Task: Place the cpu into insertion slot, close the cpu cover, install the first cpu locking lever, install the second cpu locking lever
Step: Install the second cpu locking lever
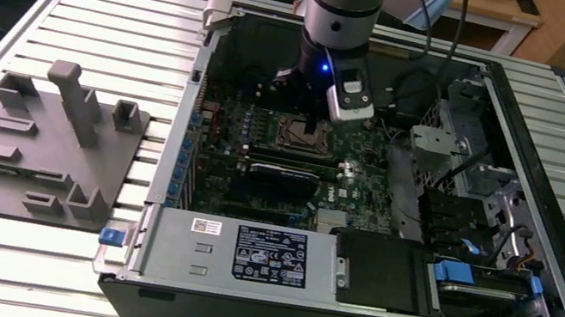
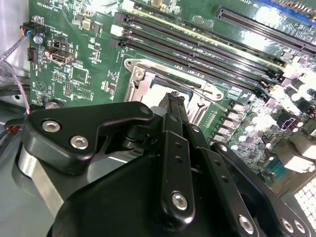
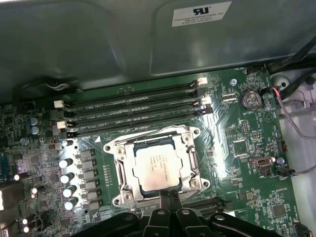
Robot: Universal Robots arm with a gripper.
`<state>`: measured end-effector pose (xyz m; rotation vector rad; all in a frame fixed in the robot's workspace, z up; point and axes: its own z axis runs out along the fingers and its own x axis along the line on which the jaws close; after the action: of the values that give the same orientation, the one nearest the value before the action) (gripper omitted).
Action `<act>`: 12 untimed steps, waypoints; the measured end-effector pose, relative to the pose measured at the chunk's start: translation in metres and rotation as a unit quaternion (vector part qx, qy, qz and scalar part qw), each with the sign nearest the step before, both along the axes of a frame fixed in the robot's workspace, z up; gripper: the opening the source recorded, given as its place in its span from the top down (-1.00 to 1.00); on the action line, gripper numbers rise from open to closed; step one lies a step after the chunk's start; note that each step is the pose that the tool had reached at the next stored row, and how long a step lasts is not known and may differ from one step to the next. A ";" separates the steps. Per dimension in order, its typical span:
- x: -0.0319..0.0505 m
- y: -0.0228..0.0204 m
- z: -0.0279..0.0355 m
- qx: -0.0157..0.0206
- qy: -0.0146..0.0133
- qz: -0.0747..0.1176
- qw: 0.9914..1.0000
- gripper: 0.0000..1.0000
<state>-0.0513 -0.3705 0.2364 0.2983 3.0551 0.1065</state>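
The cpu [image 3: 157, 168], a silver-topped square chip, lies flat in the insertion slot [image 3: 112, 200] on the green board. The cpu cover [image 3: 186, 157], a silver frame, is folded down around the chip's edges. My gripper [image 3: 168, 196] is shut, its black fingertips pressed together at the socket's edge, and I see nothing between them. In the second wrist view the fingertips [image 2: 174, 97] sit just over the cover [image 2: 148, 86], next to a thin metal lever [image 2: 197, 88]. In the exterior view the gripper [image 1: 311, 131] hangs over the socket [image 1: 307, 138] inside the open case.
Long black memory slots [image 3: 133, 111] run beside the socket, and a row of capacitors [image 3: 69, 177] stands on its other side. Case walls [image 1: 522, 122], cables and drive bays [image 1: 470, 279] crowd the exterior view's right. A grey fixture block [image 1: 41, 142] sits on the slatted table.
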 end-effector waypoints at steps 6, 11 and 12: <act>0.0000 -0.0023 0.0000 0.000 0.000 0.000 1.000 0.79; 0.0000 -0.0047 0.0000 0.000 0.000 0.000 1.000 0.79; 0.0000 -0.0047 0.0000 0.000 0.000 0.000 1.000 0.79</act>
<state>-0.0513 -0.3752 0.2364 0.2982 3.0551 0.1065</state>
